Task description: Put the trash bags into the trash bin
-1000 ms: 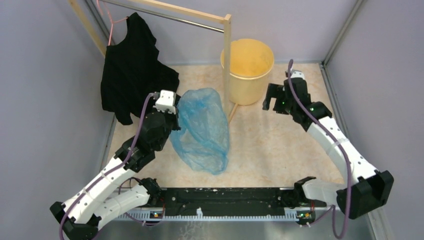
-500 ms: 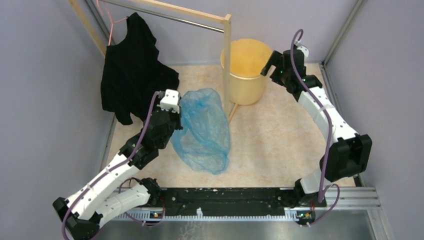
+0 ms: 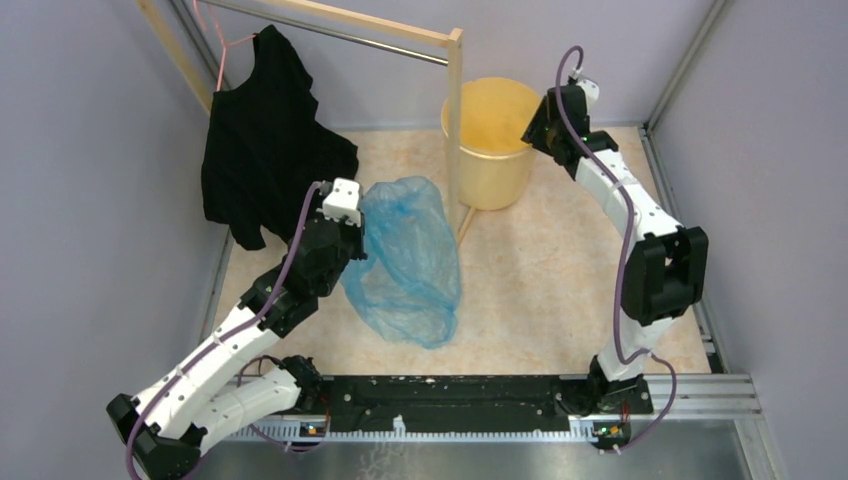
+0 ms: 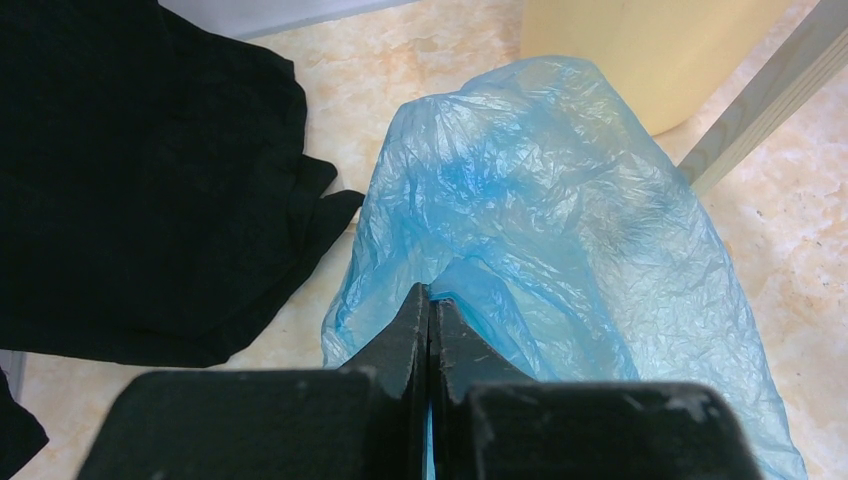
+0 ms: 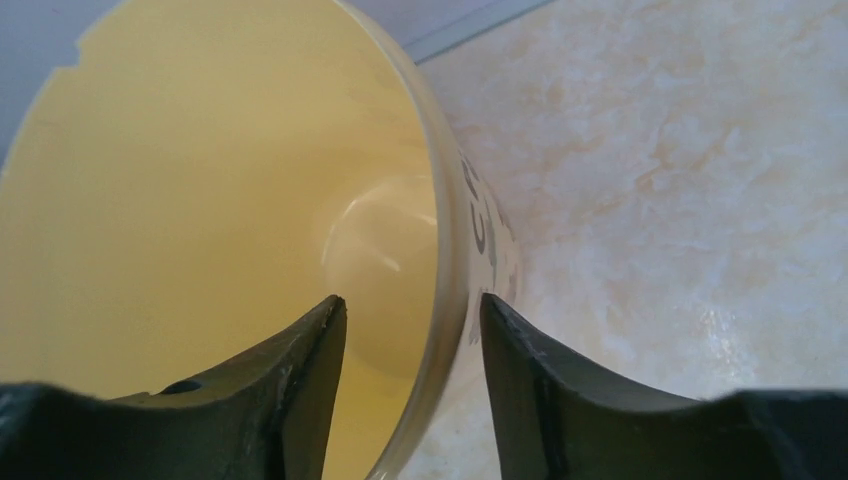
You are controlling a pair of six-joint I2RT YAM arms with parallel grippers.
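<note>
A crumpled blue trash bag hangs from my left gripper over the beige floor left of centre. My left gripper is at the bag's left edge, shut on a fold of blue film that shows between its fingers. The trash bin, a round pale yellow bucket, stands at the back with nothing showing inside it. My right gripper hangs over the bin's right side, open. Its jaws straddle the rim, one finger inside and one outside, with gaps on both sides.
A wooden rack post stands just left of the bin, between it and the bag; its slanted foot runs past the bag. A black garment hangs from the rack at the left. Grey walls close in on three sides.
My right arm has lifted and swung back-left from beside the bin to its rim, and its jaws have narrowed. The left gripper and the bag have barely moved.
</note>
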